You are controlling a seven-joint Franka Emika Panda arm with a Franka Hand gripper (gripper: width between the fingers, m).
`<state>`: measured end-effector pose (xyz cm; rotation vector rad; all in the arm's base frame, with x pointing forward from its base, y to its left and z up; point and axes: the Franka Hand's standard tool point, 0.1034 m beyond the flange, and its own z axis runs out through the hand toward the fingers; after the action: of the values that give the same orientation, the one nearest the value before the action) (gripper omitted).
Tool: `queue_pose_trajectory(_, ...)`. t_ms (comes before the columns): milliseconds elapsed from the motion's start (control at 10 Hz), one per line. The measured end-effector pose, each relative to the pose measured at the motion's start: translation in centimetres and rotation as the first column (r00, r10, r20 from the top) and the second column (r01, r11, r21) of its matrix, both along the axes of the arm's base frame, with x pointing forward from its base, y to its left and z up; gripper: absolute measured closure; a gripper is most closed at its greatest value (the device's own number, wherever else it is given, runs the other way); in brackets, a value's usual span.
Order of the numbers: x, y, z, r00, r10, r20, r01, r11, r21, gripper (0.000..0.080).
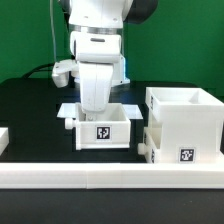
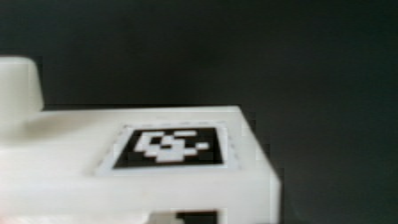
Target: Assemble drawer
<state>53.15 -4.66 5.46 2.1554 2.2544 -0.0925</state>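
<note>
White plastic parts on a black table [image 1: 30, 110]; note them as you find them. Centre of the exterior frame: a small open-topped drawer box [image 1: 103, 128] with a black-and-white marker tag [image 1: 103, 131] on its front face. Your arm [image 1: 98, 40] comes down from the top centre of the frame and its white wrist body reaches into the open top of that box. The gripper [image 1: 96, 104] is sunk behind the box's front wall, so you cannot tell from either view how wide the fingers stand or whether they have hold of anything.

Right of the exterior frame: a larger white drawer housing [image 1: 183, 126], open at the top, with its own tag [image 1: 186, 154] low on the front face. It stands just beside the small box, a narrow gap between them. A white rail [image 1: 110, 176] runs along the lower edge of the frame, in front of both parts. At the far left edge, a small white piece [image 1: 4, 139] is cut off by the frame.

Wrist view: blurred. You see a white surface carrying a marker tag [image 2: 169, 146] in the lower half, black table behind, and a white rounded post [image 2: 16, 85] at the left edge. Fingertips are not distinguishable here.
</note>
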Motion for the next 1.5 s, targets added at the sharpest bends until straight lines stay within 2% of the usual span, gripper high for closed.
queue_pose_trajectory(200, 1.0, 0.9, 0.4, 1.000, 0.011, -0.009, -0.011, 1.000, 0.000, 0.0755)
queue_pose_trajectory(700, 1.3, 1.2, 0.3, 1.000, 0.012, 0.009, -0.013, 1.000, 0.006, 0.0755)
queue_pose_trajectory(1100, 2.4, 2.5, 0.9, 0.999, 0.003, 0.040, -0.004, 1.000, 0.009, 0.0755)
queue_pose_trajectory(1500, 2.2, 2.5, 0.6, 0.999, 0.004, 0.038, -0.004, 1.000, 0.011, 0.0755)
